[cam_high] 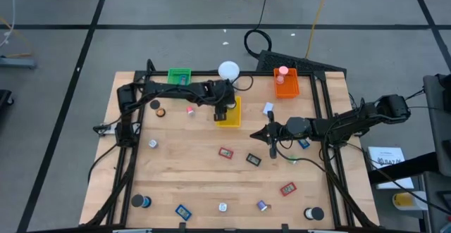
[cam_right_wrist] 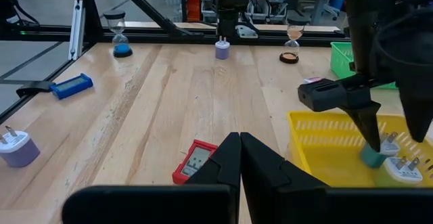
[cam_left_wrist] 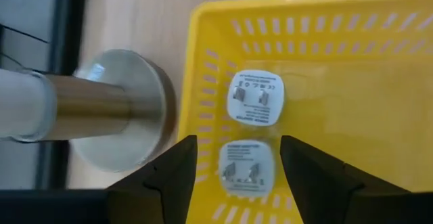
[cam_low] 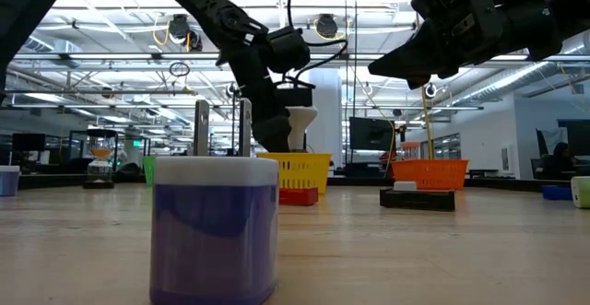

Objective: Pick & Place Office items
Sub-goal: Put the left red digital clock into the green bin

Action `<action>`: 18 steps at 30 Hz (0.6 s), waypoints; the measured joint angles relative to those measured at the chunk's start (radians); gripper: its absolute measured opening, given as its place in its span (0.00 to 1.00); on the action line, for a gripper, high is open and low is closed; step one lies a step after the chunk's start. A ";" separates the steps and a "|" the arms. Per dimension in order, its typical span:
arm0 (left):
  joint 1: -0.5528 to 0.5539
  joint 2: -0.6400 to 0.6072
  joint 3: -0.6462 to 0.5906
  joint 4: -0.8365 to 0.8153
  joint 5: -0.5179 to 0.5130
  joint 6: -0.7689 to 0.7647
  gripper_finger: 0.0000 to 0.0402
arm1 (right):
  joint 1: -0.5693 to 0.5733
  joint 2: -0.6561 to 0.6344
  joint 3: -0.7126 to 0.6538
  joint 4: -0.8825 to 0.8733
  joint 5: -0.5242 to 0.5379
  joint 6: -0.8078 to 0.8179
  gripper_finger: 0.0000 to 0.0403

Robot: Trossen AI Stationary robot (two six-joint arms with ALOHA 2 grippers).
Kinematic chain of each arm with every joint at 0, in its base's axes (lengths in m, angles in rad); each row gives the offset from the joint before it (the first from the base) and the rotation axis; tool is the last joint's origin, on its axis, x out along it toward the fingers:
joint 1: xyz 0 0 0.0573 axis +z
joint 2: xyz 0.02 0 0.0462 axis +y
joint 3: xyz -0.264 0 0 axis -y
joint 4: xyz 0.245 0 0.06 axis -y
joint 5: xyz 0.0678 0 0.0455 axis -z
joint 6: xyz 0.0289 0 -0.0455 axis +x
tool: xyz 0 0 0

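Two white plug adapters [cam_left_wrist: 255, 97] lie in the yellow tray [cam_left_wrist: 352, 68], one directly between the spread fingers of the left gripper [cam_left_wrist: 237, 166], which hovers released above the tray; the other sits just beyond its fingertips. Beside the tray stands a metal cylinder [cam_left_wrist: 101, 105]. Off to the side, the right gripper [cam_right_wrist: 238, 160] hangs with fingers pressed together, empty, a red rectangular piece [cam_right_wrist: 193, 162] just below and ahead of it.
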 joint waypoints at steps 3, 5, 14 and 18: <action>-0.013 -0.019 0.010 -0.017 -0.038 0.012 0.50 | 0.000 0.000 0.000 0.000 0.000 0.000 0.00; -0.023 -0.044 0.022 -0.040 -0.040 0.005 0.48 | 0.000 0.000 0.000 0.000 0.000 0.000 0.00; -0.095 -0.235 0.039 -0.226 -0.041 -0.054 0.28 | 0.000 0.000 -0.002 0.001 0.000 0.000 0.00; -0.143 -0.342 0.039 -0.326 -0.053 -0.093 0.15 | 0.000 0.000 -0.002 0.001 0.000 0.000 0.00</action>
